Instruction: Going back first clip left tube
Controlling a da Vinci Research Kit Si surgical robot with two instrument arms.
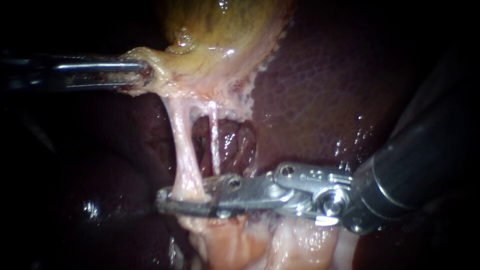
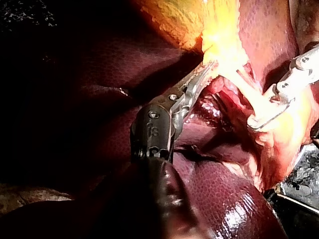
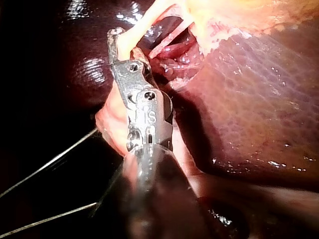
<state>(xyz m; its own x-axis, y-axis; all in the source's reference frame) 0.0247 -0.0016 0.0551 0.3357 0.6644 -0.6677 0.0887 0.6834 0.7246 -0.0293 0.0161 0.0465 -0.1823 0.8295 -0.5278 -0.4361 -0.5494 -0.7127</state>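
My left instrument enters from the left, its jaws shut on the pale lower edge of the yellow gallbladder and holding it taut. Two strands run down from there: the thick pale left tube and the thin right tube. My right instrument reaches across from the right at the foot of the left tube. Its long jaws stand open with the left tube between them. I cannot make out a clip on the tube. The left wrist view shows my left instrument and the right instrument around the tube.
Dark red liver fills the right and lies behind the tubes. Pale fatty tissue bunches under the right instrument's jaws. In the right wrist view, thin wires run beside my right instrument.
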